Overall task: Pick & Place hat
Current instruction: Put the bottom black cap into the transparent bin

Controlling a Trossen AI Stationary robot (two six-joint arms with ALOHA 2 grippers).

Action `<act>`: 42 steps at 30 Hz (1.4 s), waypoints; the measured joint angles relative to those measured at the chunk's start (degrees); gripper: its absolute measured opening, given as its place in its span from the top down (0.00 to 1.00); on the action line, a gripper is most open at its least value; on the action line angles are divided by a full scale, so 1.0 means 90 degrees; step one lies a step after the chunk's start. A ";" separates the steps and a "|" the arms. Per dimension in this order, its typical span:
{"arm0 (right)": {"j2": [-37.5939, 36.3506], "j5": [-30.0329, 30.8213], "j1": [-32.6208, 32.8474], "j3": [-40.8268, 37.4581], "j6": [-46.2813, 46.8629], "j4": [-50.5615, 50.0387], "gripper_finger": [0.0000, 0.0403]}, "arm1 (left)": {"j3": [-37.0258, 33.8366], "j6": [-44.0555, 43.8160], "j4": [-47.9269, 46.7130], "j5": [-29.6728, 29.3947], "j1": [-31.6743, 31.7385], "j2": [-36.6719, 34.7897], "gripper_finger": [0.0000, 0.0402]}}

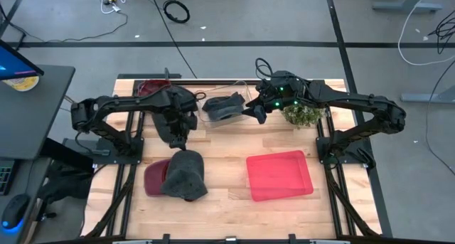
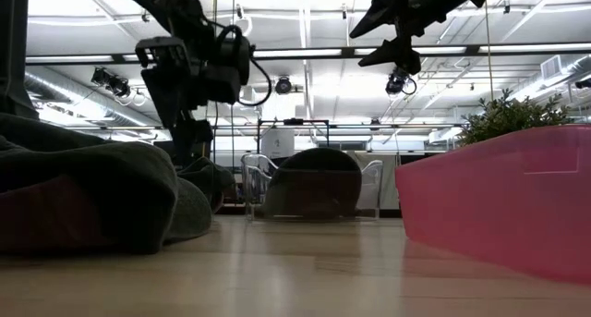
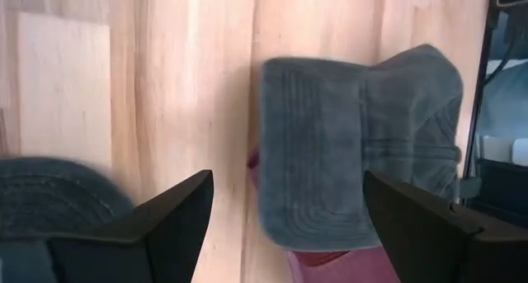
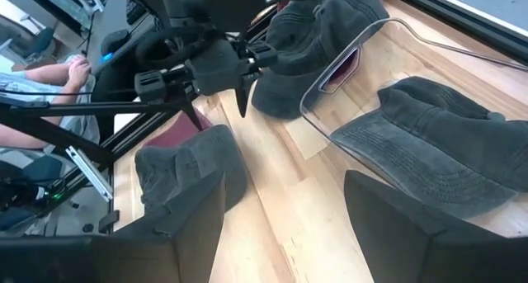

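No text, label or number can be read anywhere.

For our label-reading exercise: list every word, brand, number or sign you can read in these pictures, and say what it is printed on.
None can be read.
Gray hat near the left gripper: no legible label.
Red tray: no print visible.
Monitor at the table's left: screen content too small to read.

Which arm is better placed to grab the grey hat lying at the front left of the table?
The left. Its gripper hangs open just above the grey hat, which fills its wrist view between the fingers. The right gripper, also open, sits farther back by the clear bin, across the table.
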 joint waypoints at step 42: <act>0.0000 0.0122 -0.0010 0.0000 0.0097 0.0197 0.38 | -0.1503 0.0269 0.1624 0.1228 0.0022 -0.0005 0.95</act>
